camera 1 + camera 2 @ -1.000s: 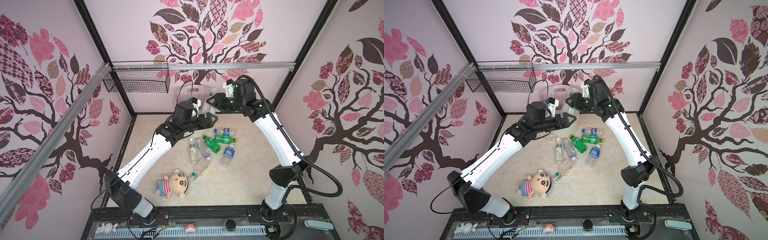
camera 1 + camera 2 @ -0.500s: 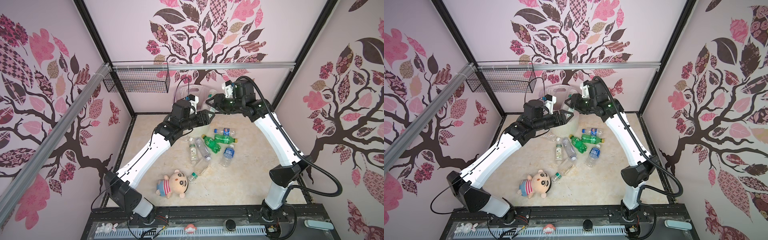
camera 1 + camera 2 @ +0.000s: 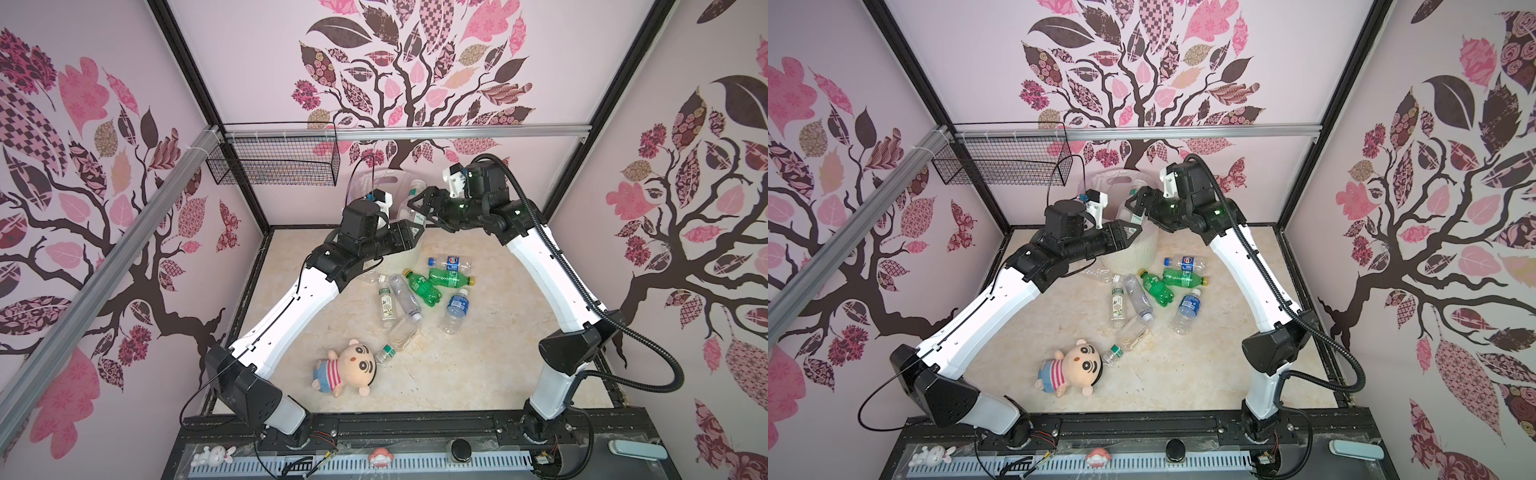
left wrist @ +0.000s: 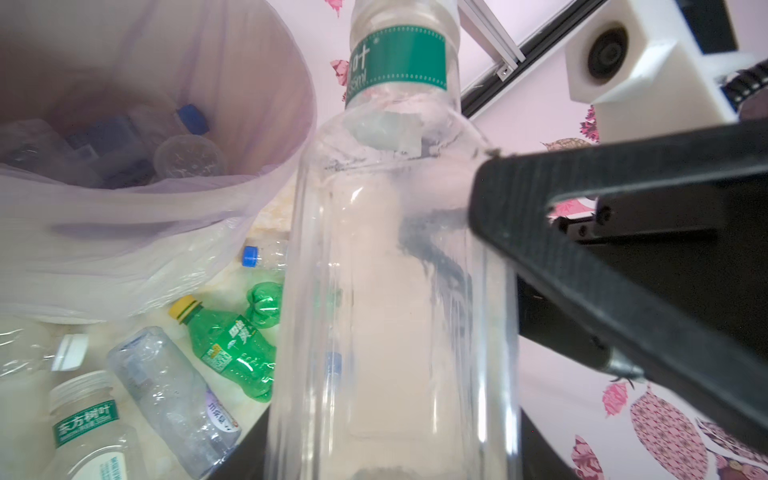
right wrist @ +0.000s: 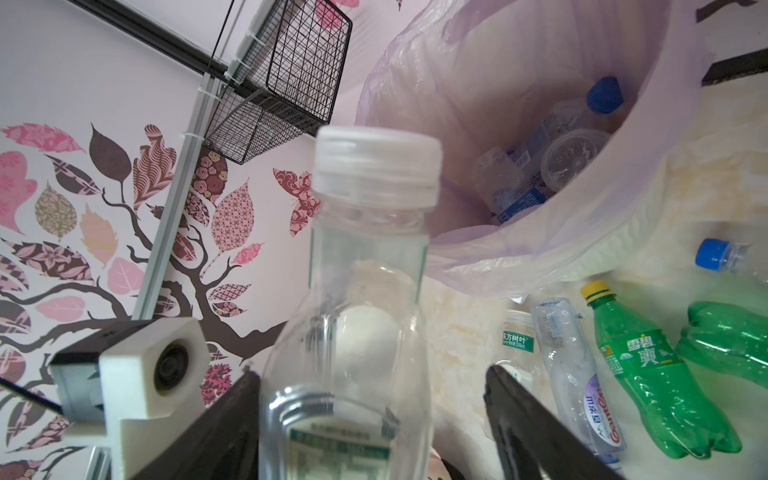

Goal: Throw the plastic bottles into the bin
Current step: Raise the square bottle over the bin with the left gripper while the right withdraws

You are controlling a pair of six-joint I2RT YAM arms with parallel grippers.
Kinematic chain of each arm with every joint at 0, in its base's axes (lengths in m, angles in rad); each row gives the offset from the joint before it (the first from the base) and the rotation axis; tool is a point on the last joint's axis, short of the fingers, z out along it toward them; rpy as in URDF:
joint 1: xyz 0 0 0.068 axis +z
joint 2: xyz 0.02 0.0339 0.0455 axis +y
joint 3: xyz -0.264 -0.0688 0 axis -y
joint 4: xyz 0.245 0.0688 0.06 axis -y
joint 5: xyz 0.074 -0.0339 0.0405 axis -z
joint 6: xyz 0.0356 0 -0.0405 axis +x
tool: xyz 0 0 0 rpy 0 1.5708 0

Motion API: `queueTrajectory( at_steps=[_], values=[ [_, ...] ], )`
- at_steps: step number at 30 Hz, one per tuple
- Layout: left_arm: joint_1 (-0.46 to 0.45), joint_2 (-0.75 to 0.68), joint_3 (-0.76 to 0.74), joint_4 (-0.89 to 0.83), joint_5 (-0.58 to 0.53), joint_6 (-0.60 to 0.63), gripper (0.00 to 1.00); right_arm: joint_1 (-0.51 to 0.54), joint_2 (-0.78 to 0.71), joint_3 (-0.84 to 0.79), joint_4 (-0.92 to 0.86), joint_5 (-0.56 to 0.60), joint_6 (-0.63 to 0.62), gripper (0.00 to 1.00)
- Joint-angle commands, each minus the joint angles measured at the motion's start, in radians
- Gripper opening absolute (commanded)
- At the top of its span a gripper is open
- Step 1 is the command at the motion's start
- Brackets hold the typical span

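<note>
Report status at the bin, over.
Clear bottle aloft, left tool shut on it; right tool open, flanking it. Nothing blocking the bin beside them.

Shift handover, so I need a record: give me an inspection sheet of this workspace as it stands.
Surface: beige tabletop, marbled.
Job's things: bin at the back holding bottles; about eight loose bottles lie before it; clear bottle held up near its rim.
Clutter: plush doll near the front.
Grippers: left gripper shut on clear bottle; right gripper open, fingers either side of it.
Cables: black hose along right arm; thin cable loops at left base.
Surroundings: tree-patterned walls; wire basket on rail.
</note>
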Motion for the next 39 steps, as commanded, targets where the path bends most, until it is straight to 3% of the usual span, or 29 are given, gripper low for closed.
queueTrajectory(
  at_steps=[1, 11, 18, 23, 29, 33, 39],
  values=[
    [0.038, -0.030, 0.044, -0.054, -0.089, 0.029, 0.43, -0.025, -0.036, 0.067, -0.050, 0.030, -0.011, 0.99],
    [0.145, 0.042, 0.238, -0.125, -0.218, 0.129, 0.43, -0.028, -0.075, 0.127, -0.109, 0.168, -0.110, 0.99],
    [0.152, 0.159, 0.516, -0.126, -0.301, 0.224, 0.43, -0.003, -0.096, 0.143, -0.125, 0.236, -0.184, 0.99],
    [0.153, 0.199, 0.646, -0.028, -0.288, 0.269, 0.43, 0.023, -0.099, 0.153, -0.126, 0.259, -0.214, 1.00],
    [0.152, 0.254, 0.676, 0.014, -0.314, 0.264, 0.43, 0.024, -0.094, 0.167, -0.125, 0.259, -0.225, 1.00],
    [0.153, 0.322, 0.599, 0.026, -0.293, 0.222, 0.44, 0.024, -0.083, 0.167, -0.123, 0.242, -0.214, 1.00],
    [0.159, 0.451, 0.644, -0.054, -0.159, 0.155, 0.70, 0.024, -0.082, 0.163, -0.128, 0.232, -0.211, 0.99]
  ],
)
